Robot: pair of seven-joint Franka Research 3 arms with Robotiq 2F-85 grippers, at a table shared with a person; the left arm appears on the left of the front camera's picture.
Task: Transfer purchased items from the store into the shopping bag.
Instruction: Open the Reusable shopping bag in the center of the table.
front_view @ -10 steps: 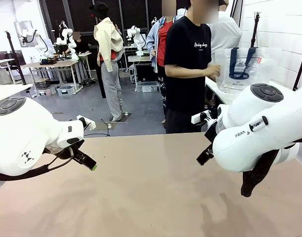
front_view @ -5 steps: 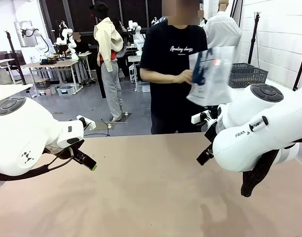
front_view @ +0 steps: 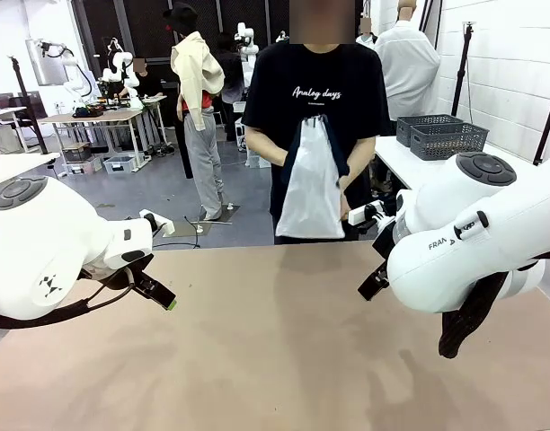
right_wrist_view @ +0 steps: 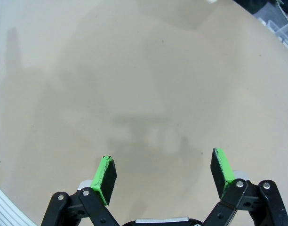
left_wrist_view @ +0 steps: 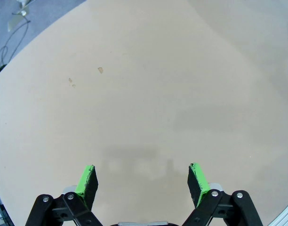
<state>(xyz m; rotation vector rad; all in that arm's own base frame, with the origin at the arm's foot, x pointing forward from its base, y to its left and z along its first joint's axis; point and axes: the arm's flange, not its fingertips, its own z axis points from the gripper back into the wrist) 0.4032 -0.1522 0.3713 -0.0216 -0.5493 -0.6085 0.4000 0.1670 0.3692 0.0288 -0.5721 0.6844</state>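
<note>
Beyond the counter's [front_view: 275, 359] far edge a person [front_view: 320, 81] holds the shopping bag [front_view: 309, 189] — limp, light plastic, best gripped near its gathered top, I judge — while the left arm's fingers [left_wrist_view: 87, 181] and right arm's fingers [right_wrist_view: 106, 176] hang spread, empty.

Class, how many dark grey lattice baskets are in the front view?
2. Nearer basket and farther basket sit together on the white side table at right; the person may hide others.

arms [front_view: 41, 247]: white, glossy | left pincer [left_wrist_view: 141, 174]: black links | pads [left_wrist_view: 86, 181]: green
</note>
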